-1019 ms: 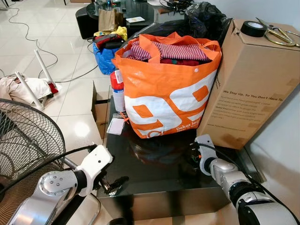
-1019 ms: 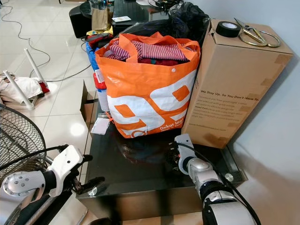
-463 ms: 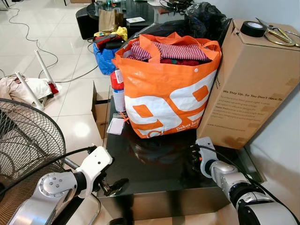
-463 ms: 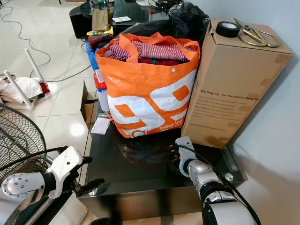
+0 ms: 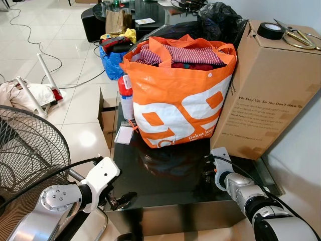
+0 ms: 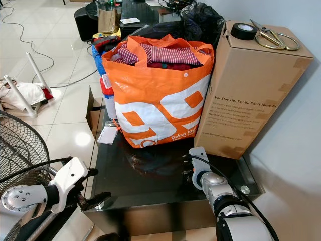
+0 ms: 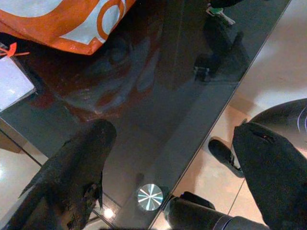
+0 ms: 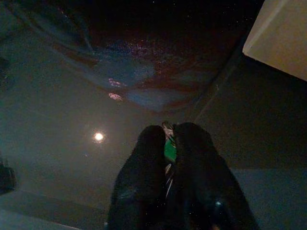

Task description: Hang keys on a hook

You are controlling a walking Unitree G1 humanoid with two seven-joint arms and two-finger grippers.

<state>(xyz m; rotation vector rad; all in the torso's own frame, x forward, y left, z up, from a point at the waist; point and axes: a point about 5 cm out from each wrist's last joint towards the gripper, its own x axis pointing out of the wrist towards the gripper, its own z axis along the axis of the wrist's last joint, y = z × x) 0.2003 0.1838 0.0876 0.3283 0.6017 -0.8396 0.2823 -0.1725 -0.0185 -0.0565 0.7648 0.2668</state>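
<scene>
**Keys pinched, hook yet to find**

My left jaws (image 7: 163,158) hang wide and empty over the bench (image 5: 170,186) edge at 7 o'clock. At 4 o'clock my right jaws (image 8: 169,143) clamp the green-tagged keys (image 8: 169,149) just above the glass. Pickup is the step underway; next I must lift and locate a hook.

Black glass table (image 5: 170,186) glossy, mirror-like; orange bag (image 5: 178,100) shiny woven plastic; box (image 5: 271,90) matt cardboard.

Compare with one second earlier: your right gripper (image 8: 169,143), closed on the keys (image 8: 168,148), has drawn slightly back toward you across the glass table (image 5: 165,183). Your left gripper (image 5: 123,198) has stayed still at the table's front corner.
</scene>
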